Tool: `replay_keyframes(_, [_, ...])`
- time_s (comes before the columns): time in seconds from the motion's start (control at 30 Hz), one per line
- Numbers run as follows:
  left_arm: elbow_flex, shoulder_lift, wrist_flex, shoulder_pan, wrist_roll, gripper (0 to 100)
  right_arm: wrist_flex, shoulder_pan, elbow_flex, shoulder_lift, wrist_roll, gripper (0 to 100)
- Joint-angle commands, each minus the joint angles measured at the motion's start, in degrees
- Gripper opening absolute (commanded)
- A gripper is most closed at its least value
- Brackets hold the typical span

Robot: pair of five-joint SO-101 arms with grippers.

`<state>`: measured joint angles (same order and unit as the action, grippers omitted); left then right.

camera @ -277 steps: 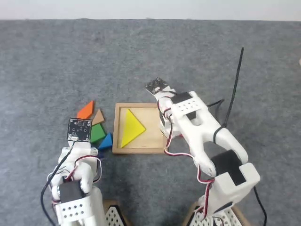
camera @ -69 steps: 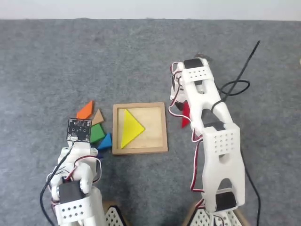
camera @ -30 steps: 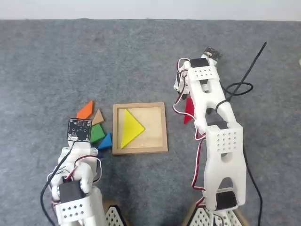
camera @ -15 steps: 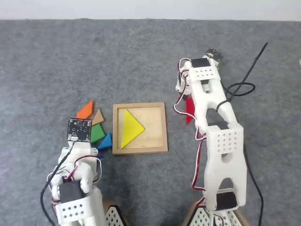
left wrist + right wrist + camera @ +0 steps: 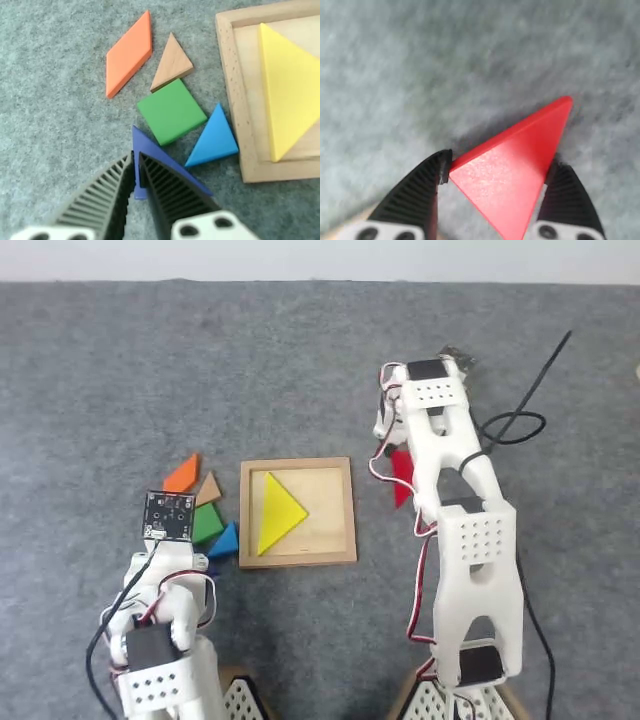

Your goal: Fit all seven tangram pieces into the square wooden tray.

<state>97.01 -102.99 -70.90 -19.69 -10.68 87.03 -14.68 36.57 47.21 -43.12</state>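
The square wooden tray point(image 5: 297, 561) lies mid-table and holds a big yellow triangle point(image 5: 277, 511) along its left half. To its right, a red triangle point(image 5: 402, 476) sits partly under the right arm. My right gripper point(image 5: 497, 170) is shut on the red triangle point(image 5: 512, 175), with a finger touching each side. Left of the tray lie an orange parallelogram point(image 5: 128, 53), a tan triangle point(image 5: 171, 64), a green square point(image 5: 171, 111), a light blue triangle point(image 5: 214, 139) and a dark blue triangle point(image 5: 150, 155). My left gripper point(image 5: 135, 156) is shut just above the dark blue triangle.
Grey carpet covers the table. A black cable point(image 5: 520, 405) loops beside the right arm. Both arm bases stand at the near edge. The right half of the tray point(image 5: 325, 510) is bare wood.
The right arm swung from above the tray to the red triangle at its right, and its fingers now grip the piece. Over the last second the right gripper closed. The left arm stayed still.
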Motion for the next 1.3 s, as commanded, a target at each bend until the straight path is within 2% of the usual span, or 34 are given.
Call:
replay_keyframes(0.0, [-0.5, -1.1, -0.4, 0.4, 0.4, 2, 3.5, -3.2, 4.0, -7.7, 2.4, 14.4])
replay_keyframes(0.1, [-0.5, -1.1, -0.4, 0.4, 0.4, 2, 4.2, -5.8, 4.2, -10.2, 5.2, 14.4])
replay_keyframes(0.17, [-0.5, -1.1, -0.4, 0.4, 0.4, 2, 4.3, -7.7, 4.2, -11.1, 10.3, 14.3])
replay_keyframes(0.23, [-0.5, -1.1, -0.4, 0.4, 0.4, 2, 4.7, -9.8, 4.1, -11.4, 19.1, 14.3])
replay_keyframes(0.33, [-0.5, -1.1, -0.4, 0.4, 0.4, 2, 6.2, -13.1, 4.0, -10.6, 40.1, 14.3])
replay_keyframes(0.4, [-0.5, -1.1, -0.4, 0.4, 0.4, 2, 6.6, -15.4, 4.2, -9.9, 51.4, 13.0])
replay_keyframes(0.57, [-0.5, -1.1, -0.4, 0.4, 0.4, 2, 5.9, -18.2, 4.3, -10.0, 70.3, 9.9])
replay_keyframes(0.77, [-0.5, -1.1, -0.4, 0.4, 0.4, 2, 8.4, -21.2, 4.2, -9.7, 87.9, 10.2])
replay_keyframes(0.83, [-0.5, -1.1, -0.4, 0.4, 0.4, 2, 8.5, -22.3, 4.2, -9.7, 90.8, 10.2])
replay_keyframes(0.97, [-0.5, -1.1, -0.4, 0.4, 0.4, 2, 10.7, -21.9, 5.1, -11.1, 90.5, 10.2])
replay_keyframes(1.03, [-0.5, -1.1, -0.4, 0.4, 0.4, 2, 15.4, -17.1, 7.2, -14.9, 90.1, 10.2])
replay_keyframes(1.13, [-0.5, -1.1, -0.4, 0.4, 0.4, 2, 15.7, -8.8, 6.2, -21.8, 87.6, 10.2])
replay_keyframes(1.27, [-0.5, -1.1, -0.4, 0.4, 0.4, 2, 15.5, -2.6, -6.1, -31.3, 82.4, 10.5])
